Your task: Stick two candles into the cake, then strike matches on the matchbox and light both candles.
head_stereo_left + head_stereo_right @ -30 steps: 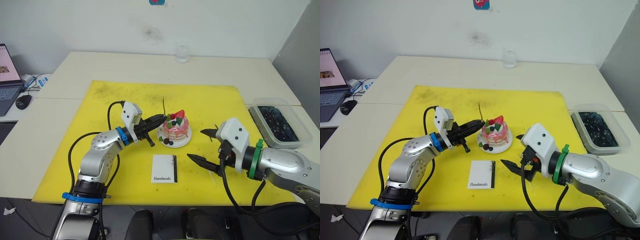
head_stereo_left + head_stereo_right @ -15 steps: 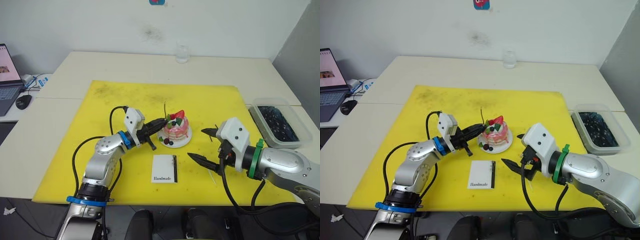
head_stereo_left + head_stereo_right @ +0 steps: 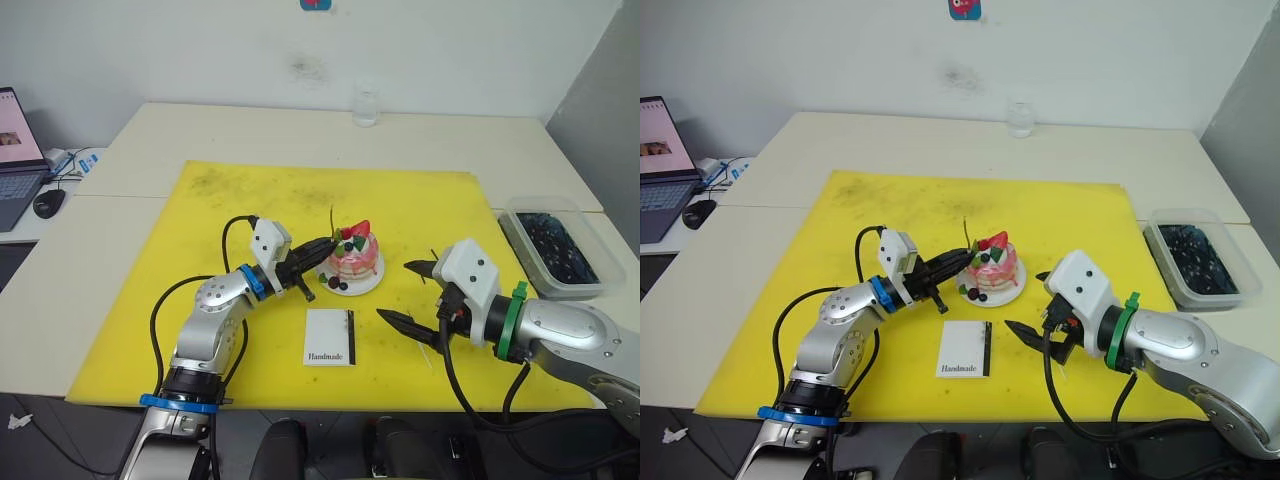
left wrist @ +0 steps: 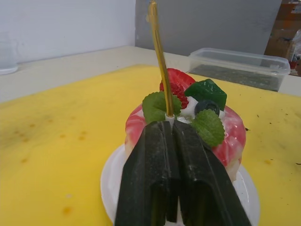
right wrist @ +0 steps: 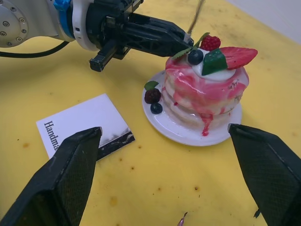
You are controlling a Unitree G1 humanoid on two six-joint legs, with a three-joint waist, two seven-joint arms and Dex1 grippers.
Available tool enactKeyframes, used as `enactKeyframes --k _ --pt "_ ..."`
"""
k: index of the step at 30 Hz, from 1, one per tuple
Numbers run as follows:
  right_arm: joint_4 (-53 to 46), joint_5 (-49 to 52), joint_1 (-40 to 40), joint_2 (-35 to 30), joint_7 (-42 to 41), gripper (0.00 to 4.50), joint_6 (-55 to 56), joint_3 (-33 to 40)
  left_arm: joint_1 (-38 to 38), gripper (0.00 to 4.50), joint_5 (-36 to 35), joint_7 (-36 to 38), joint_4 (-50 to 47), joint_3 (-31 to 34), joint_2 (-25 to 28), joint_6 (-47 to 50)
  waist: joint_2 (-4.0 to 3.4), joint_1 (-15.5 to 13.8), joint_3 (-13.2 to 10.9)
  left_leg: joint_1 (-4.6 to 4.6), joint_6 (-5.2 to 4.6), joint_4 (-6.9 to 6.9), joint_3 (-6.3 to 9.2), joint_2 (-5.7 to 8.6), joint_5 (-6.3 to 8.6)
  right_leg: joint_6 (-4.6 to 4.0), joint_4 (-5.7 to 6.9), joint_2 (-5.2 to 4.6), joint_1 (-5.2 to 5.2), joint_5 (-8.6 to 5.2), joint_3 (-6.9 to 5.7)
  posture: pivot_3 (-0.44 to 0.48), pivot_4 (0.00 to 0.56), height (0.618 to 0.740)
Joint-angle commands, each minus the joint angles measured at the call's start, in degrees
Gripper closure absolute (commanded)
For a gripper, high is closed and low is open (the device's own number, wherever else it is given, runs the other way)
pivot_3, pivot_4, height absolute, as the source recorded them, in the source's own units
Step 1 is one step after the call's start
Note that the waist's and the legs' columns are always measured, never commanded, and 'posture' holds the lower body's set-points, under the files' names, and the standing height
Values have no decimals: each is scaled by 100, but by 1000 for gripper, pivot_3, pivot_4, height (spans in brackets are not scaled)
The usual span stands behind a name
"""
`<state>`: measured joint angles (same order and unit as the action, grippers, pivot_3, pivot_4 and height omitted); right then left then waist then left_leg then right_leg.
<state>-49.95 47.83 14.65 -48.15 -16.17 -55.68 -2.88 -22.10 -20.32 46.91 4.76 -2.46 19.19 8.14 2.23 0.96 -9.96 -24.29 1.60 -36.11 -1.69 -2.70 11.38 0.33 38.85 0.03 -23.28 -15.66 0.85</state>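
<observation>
Candle [image 4: 160, 56] pinched at its pale foot, upright with a slight lean, long axis near vertical, foot right at the top of the cake [image 3: 353, 262] among the green leaves [image 4: 155, 106] beside the strawberry [image 4: 178, 84]. Left gripper [image 4: 170, 123] clenched on that candle, fingers pressed together, reaching in level from the cake's left side so the tips sit just at its upper rim. Cake itself on its white plate [image 3: 340, 288] in the middle of the yellow mat [image 3: 200, 200], matchbox [image 3: 329, 337] lying flat just in front of it. Judged: push now runs straight down along the candle's axis into the icing; left arm clearly the nearer one. Right gripper [image 3: 408, 293] spread wide and empty, hovering low over the mat to the cake's right, fingers [image 5: 70, 169] either side of the cake in its wrist view. Thin pale stick [image 3: 425, 353], likely the second candle, on the mat beneath it. Against the earlier frames: left gripper came down a little, candle still over the topping; right arm unmoved
</observation>
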Motion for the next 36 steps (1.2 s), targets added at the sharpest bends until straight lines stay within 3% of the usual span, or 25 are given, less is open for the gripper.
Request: enactKeyframes --k 1,9,10,16,20,23,28,36 --pt "-187 -76 9 47 -4 0 64 224 3 2708 -68 104 -270 105 163 31 0 1 0 0 0 0 0 0 0 0 0 0 0 0 0 0 150 740" --pt "-53 -198 81 247 -30 0 130 245 -73 144 -149 -1 -452 332 316 154 0 1 0 1 0 1 -1 -1 0 0 0 1 0 0 2 0 150 740" --pt "-43 -202 92 295 -27 0 147 273 -80 37 -178 -2 -517 369 350 217 0 1 0 2 0 1 0 -1 0 0 0 1 0 0 0 0 150 740" --pt "-155 -35 -13 468 -37 0 173 673 85 37 -378 356 -999 520 928 609 0 7 0 2 0 2 0 -4 0 0 1 1 -1 0 0 0 150 740" --pt "-530 3 -703 375 -28 0 195 1149 570 37 -582 1187 -1578 497 1835 929 -1 39 0 4 1 6 -3 -6 1 -3 -1 -5 -2 -2 3 0 150 740" --pt "-774 -318 -1365 347 45 0 305 1213 925 37 -688 1582 -2002 362 2198 979 -1 35 -1 3 1 11 1 -6 1 0 0 -20 -2 -9 -3 0 150 740" --pt "-982 -1435 -2678 620 490 0 754 687 1346 37 -1057 1767 -3042 -54 2236 1392 0 19 0 5 1 6 -3 -2 1 2 -1 -34 0 -9 0 0 150 740" --pt "-792 -2304 -3475 1132 747 0 1095 43 1378 37 -1265 1594 -3651 -446 2052 1732 -2 51 1 36 1 6 -6 -5 1 -27 7 -33 14 -25 4 0 150 740"
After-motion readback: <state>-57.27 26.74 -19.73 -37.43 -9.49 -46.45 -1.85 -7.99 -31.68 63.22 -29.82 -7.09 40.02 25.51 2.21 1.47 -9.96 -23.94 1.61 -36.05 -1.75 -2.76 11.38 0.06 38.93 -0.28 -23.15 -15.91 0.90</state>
